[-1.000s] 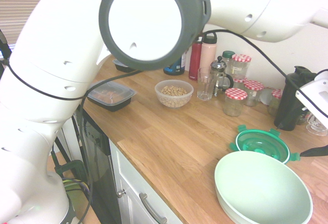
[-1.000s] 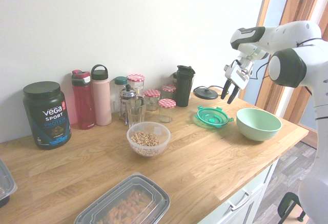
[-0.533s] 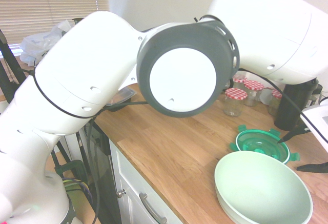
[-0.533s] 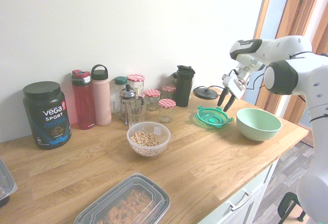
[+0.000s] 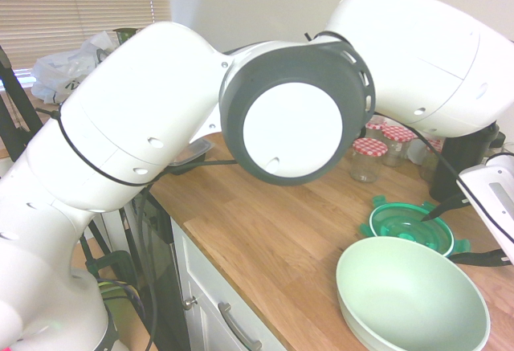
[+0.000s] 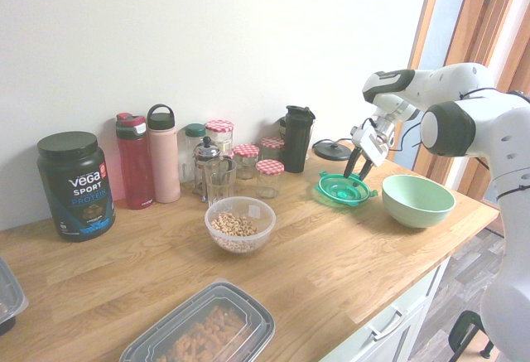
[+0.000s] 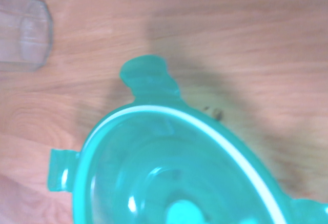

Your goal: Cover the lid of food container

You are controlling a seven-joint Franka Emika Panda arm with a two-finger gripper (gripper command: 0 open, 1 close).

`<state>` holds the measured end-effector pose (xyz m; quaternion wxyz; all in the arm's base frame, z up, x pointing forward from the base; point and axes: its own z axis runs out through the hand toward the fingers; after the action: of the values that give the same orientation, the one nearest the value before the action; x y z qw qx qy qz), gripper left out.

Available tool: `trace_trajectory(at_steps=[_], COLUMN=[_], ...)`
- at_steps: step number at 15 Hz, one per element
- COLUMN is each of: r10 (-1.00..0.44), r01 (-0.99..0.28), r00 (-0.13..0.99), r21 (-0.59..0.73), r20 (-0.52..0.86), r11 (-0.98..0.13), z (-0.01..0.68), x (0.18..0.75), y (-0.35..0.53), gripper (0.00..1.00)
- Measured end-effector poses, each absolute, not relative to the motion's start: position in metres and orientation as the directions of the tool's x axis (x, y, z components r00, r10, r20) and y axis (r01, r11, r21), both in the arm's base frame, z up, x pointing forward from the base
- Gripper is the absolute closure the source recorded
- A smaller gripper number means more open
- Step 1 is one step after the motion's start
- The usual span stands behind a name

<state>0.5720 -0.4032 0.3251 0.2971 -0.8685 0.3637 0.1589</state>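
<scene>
Just beneath the pincer point(image 6: 354, 178), the round translucent green lid point(image 5: 397, 221), flat on the butcher-block worktop point(image 5: 265, 238). Spread apart in the pincer, two slim black fingers, with nothing between them; probably set so as to take the lid by its rim. Judged to be the approach, with the grasp to come and the covering wholly undone. Out from the lid's rim, clip tabs, splayed outward and rounded at the corners; inside it, smooth, glossy plastic with a pale line around the edge. Perhaps lying inner face up, so perhaps in need of turning before use.

Well apart from the pincer, the clear plastic food container point(image 6: 240, 246), uncovered, with knobbly beige pieces showing through; presumably left open to receive the lid. Close beside the pincer, the matte pale green mixing bowl point(image 5: 409, 299), smooth and deep; easily bumped by a careless close or lift. Beyond the pincer, towards the wall, the tall black tumbler point(image 6: 296, 138) and glass jars with red-checked lids point(image 6: 269, 180), upright, apparently just stored there.
</scene>
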Motion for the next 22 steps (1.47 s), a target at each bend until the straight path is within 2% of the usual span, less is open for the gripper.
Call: trace_trajectory(at_steps=[4, 8, 11, 12, 17, 22], r10=[-0.505, -0.499, -0.494, -0.494, -0.503, -0.537], r01=[-0.776, -0.782, -0.788, -0.790, -0.798, -0.833], r00=[0.615, 0.610, 0.611, 0.610, 0.600, 0.553], r21=[-0.350, -0.362, -0.414, -0.420, -0.421, -0.415], r20=[-0.606, -0.616, -0.619, -0.619, -0.622, -0.638], r11=[-0.524, -0.508, -0.456, -0.447, -0.432, -0.365], z=[0.316, 0.313, 0.309, 0.308, 0.307, 0.298], x=[0.561, 0.559, 0.559, 0.558, 0.557, 0.553], y=[-0.394, -0.394, -0.395, -0.396, -0.396, -0.403], gripper=[0.00, 0.00, 0.00, 1.00, 1.00, 1.00])
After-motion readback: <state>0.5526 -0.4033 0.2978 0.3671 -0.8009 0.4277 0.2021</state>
